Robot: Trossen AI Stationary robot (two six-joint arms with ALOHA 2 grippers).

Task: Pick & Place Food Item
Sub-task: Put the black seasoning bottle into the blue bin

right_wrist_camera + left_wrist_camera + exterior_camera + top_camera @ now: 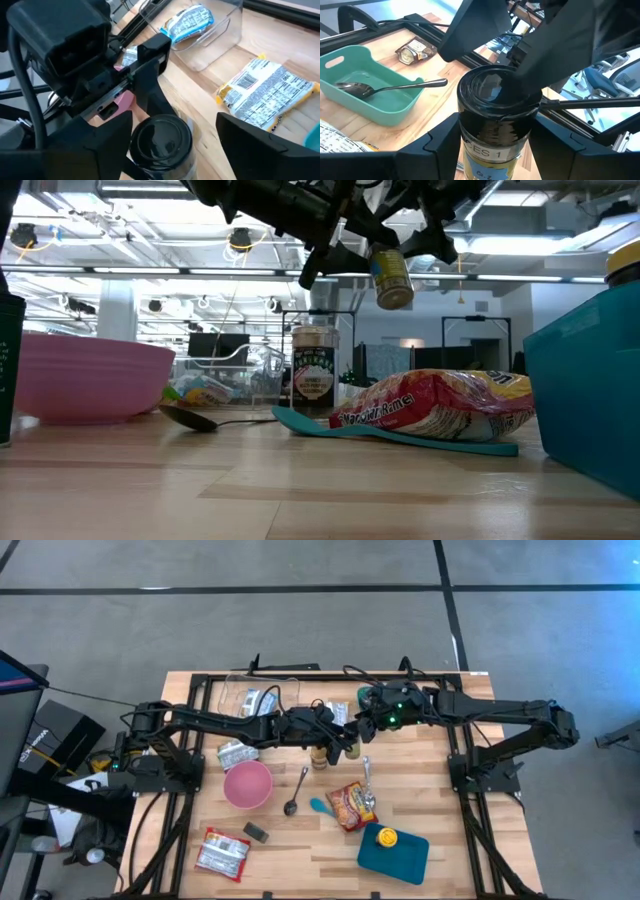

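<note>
The jar (495,120) is being held above the tabletop (300,850), pinched by the left gripper (492,145) across its tilted body; the right gripper (172,135), jaws spread, is being kept around its lid.

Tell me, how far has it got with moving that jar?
Done: the jar is off the table. In hand: the left gripper holds it in the air, with the right gripper open around its lid. Left: setting it down; where, I cannot tell.
</note>
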